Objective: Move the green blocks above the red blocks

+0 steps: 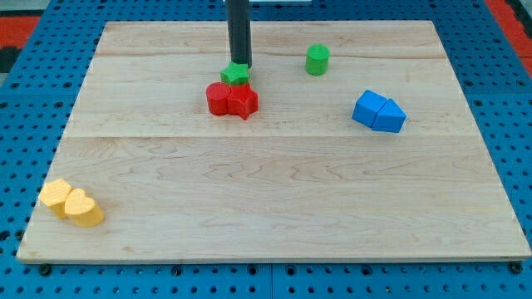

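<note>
A green star block sits just above two red blocks, touching them. The red blocks are a round one and a star-like one, side by side. A second green block, a cylinder, stands alone toward the view's upper right. My tip rests at the top edge of the green star block, seemingly touching it; the dark rod rises straight up out of the view.
Two blue blocks lie together at the view's right. Two yellow blocks lie together at the lower left, near the wooden board's edge. A blue pegboard surrounds the board.
</note>
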Controlling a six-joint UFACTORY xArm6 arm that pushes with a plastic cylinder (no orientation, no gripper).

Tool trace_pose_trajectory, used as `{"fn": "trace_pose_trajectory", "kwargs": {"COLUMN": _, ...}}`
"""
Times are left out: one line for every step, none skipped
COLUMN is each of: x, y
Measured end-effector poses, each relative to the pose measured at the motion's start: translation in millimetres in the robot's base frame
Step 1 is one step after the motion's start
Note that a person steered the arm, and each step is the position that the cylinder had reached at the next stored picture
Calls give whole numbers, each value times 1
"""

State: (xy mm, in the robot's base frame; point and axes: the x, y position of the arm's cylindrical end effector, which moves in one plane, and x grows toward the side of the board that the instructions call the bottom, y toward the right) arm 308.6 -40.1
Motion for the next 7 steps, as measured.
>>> {"fn": "trace_pose_trajectory", "kwargs": {"x": 3, "y": -13}}
{"fn": "trace_pose_trajectory", "kwargs": {"x": -8, "y": -19}}
{"fn": "trace_pose_trajectory", "kwargs": {"x": -55, "y": 7}}
{"fn": "trace_pose_trajectory", "kwargs": {"x": -74, "y": 89}}
{"fn": "trace_pose_trajectory", "kwargs": {"x": -56, "y": 162}}
{"fn": "trace_pose_trajectory", "kwargs": {"x": -22, "y": 129}}
{"fn": "trace_pose_trajectory", "kwargs": {"x": 0, "y": 82}}
